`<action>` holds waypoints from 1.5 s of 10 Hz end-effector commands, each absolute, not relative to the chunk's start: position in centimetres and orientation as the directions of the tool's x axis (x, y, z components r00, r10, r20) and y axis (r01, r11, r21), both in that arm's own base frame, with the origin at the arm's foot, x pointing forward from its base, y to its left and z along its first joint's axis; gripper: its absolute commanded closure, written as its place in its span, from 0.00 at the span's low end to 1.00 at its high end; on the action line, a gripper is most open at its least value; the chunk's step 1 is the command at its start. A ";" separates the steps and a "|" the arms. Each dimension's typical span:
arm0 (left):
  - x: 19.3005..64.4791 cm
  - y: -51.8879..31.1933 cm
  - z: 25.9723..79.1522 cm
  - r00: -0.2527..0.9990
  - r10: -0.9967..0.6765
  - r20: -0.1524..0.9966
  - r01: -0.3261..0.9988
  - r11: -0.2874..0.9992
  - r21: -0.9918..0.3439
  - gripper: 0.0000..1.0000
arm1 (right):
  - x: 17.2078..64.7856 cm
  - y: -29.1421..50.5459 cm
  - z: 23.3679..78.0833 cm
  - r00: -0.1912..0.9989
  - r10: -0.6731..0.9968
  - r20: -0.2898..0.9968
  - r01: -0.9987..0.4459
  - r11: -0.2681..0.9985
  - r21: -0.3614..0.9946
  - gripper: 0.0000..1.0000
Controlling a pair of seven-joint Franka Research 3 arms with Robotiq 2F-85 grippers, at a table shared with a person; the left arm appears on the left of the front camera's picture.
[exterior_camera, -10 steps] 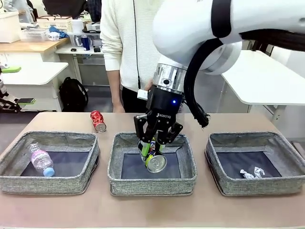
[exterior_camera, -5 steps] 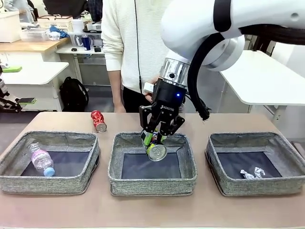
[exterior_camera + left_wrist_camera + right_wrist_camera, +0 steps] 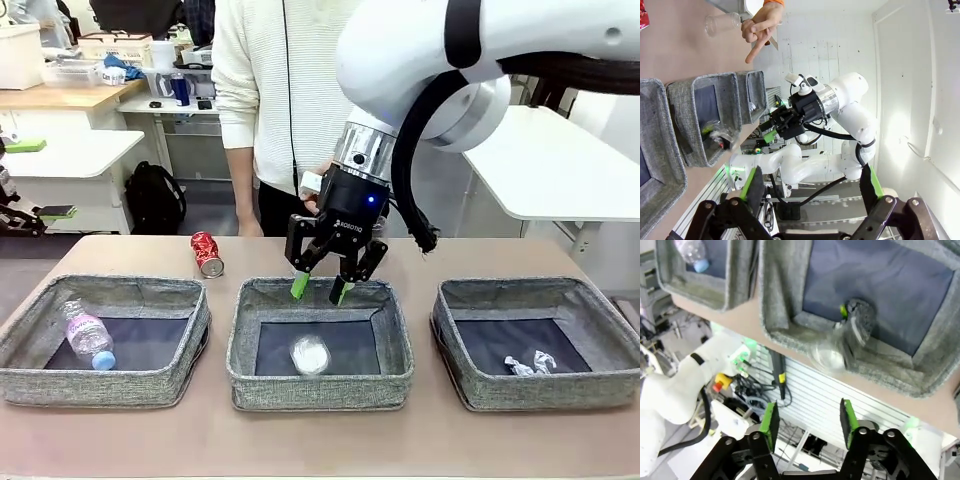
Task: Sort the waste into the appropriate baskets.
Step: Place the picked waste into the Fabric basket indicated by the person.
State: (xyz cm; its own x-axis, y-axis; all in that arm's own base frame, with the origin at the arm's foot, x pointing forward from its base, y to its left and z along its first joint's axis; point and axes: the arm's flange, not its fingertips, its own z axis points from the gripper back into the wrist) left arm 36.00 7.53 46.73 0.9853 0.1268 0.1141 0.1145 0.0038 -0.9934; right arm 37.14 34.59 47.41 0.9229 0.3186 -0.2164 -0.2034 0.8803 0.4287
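My right gripper point(image 3: 320, 288) hangs open over the middle basket point(image 3: 320, 388), nothing between its green pads. Below it a dark can point(image 3: 310, 354) shows as a blur, just above the basket's floor. In the right wrist view the same can point(image 3: 845, 335) is a blur under my open right gripper point(image 3: 809, 421). A crushed red can point(image 3: 206, 253) lies on the table behind the left basket point(image 3: 100, 385), which holds a clear bottle point(image 3: 87, 335). White scraps point(image 3: 528, 364) lie in the right basket point(image 3: 540, 392). My left gripper point(image 3: 810, 185) is open and empty.
A person stands at the far side of the table, one hand point(image 3: 760, 27) pointing beside a clear plastic cup point(image 3: 722, 21) on the tabletop. The three baskets stand in a row along my side of the table.
My right gripper lifted a little with the dark can, then opened. The can left the fingers and dropped into the middle basket.
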 end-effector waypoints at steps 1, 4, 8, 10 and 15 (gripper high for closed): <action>35.8 7.6 46.8 0.984 0.123 0.131 0.133 -0.011 -0.991 0.00 | 37.1 33.9 47.4 0.941 0.285 -0.185 -0.171 0.869 0.464 0.00; 35.8 7.6 46.8 0.984 0.123 0.131 0.133 -0.011 -0.991 0.00 | 37.0 33.6 47.2 0.938 0.286 -0.198 -0.164 0.866 0.473 0.00; 35.8 7.6 46.8 0.984 0.123 0.131 0.133 -0.011 -0.991 0.00 | 35.1 28.8 51.4 0.910 0.397 -0.121 -0.232 0.727 0.646 0.00; 35.8 7.6 46.8 0.984 0.123 0.131 0.133 -0.011 -0.991 0.00 | 32.8 20.1 54.5 0.914 0.406 -0.013 -0.185 0.445 0.876 0.00; 35.8 7.6 46.8 0.984 0.123 0.131 0.133 -0.011 -0.991 0.00 | 29.2 2.6 49.6 0.998 0.018 0.062 -0.061 -0.061 0.996 0.00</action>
State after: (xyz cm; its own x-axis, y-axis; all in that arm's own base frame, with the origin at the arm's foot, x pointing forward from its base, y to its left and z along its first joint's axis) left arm 35.97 7.57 46.74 0.9852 0.1279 0.1145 0.1150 0.0037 -0.9934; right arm 29.00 2.16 51.58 0.9951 0.0947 0.0294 -0.0272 -0.0239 0.9993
